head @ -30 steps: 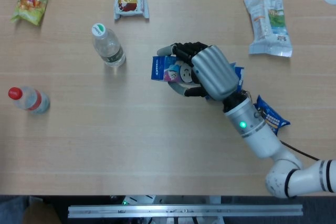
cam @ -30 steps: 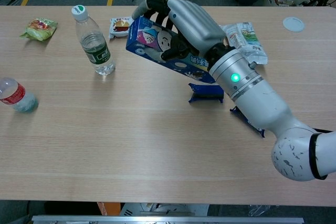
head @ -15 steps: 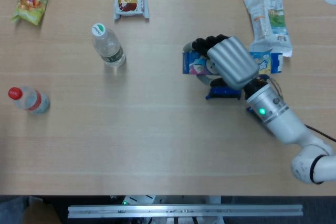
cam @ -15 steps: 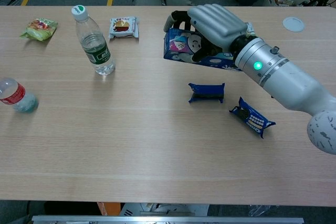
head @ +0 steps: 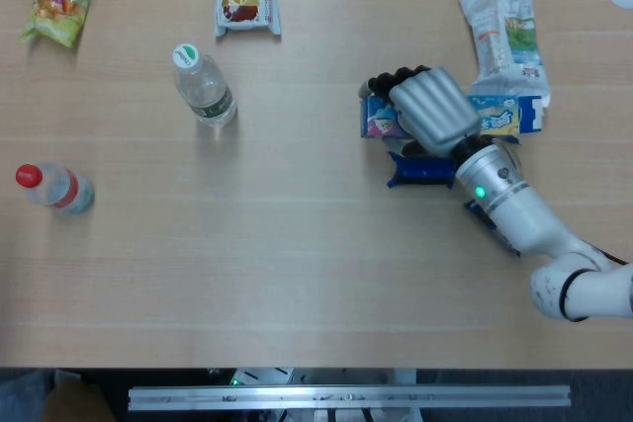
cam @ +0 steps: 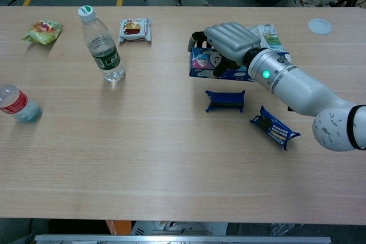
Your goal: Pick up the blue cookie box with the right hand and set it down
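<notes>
Blue cookie box (head: pixel 381 122) sits low on the wooden table (head: pixel 297 274), gripped from above by the robot's right hand (head: pixel 427 108), whose silver back and dark fingers wrap over its top edge. In the chest view the box (cam: pixel 207 64) lies lengthwise under the hand (cam: pixel 229 38), its cartoon-printed face turned toward the camera; whether its base fully rests on the tabletop cannot be told. The left hand is out of both views.

Just in front of the box lies a small dark blue snack packet (cam: pixel 225 100), and beside the forearm a second blue wrapper (cam: pixel 274 128) with pale lettering. Behind the hand a crinkled white-and-green pouch (head: pixel 504 42) lies flat, touching or nearly touching the box's far end.

Well apart to the left, a clear plastic bottle with a green label and white cap (cam: pixel 100 45) stands upright. A red-capped bottle (head: pixel 51 186) stands upright near the table's edge. A square cake packet (head: pixel 245 5) and a yellow-green crisp bag (head: pixel 57 12) rest along the far side.
</notes>
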You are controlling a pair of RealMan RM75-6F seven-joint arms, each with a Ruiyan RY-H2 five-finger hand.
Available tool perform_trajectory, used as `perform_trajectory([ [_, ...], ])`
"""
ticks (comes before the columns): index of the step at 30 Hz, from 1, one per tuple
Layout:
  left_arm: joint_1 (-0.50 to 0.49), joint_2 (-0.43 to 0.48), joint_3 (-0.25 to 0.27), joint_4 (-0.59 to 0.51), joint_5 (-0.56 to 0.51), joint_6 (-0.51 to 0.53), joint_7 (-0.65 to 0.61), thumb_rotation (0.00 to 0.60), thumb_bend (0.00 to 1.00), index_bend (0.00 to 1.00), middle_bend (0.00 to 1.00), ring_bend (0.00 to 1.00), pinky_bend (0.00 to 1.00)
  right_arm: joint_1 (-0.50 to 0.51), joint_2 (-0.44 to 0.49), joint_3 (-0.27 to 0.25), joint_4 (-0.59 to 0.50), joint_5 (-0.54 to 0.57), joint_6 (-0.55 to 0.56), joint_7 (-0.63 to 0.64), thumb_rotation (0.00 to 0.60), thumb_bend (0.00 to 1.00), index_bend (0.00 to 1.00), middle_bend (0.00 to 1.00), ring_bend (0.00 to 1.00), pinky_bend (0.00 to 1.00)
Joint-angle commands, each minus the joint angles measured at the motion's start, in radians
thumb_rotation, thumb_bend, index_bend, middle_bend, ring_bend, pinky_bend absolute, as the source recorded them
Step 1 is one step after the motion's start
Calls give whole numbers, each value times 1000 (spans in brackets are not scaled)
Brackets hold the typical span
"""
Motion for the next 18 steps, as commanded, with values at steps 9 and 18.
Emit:
perform_trajectory([
  [9, 1, 0, 0, 5, 1, 1, -5, 600, 262, 163, 133, 100, 74, 14, 31, -1, -80, 128, -25, -88, 600, 227, 123, 185, 173, 266],
  [18, -7, 9, -13, 4, 2, 8, -14, 600, 263, 163, 133, 100, 74, -99, 208, -42, -287, 45, 122, -24, 600, 226, 66, 151, 154, 254],
])
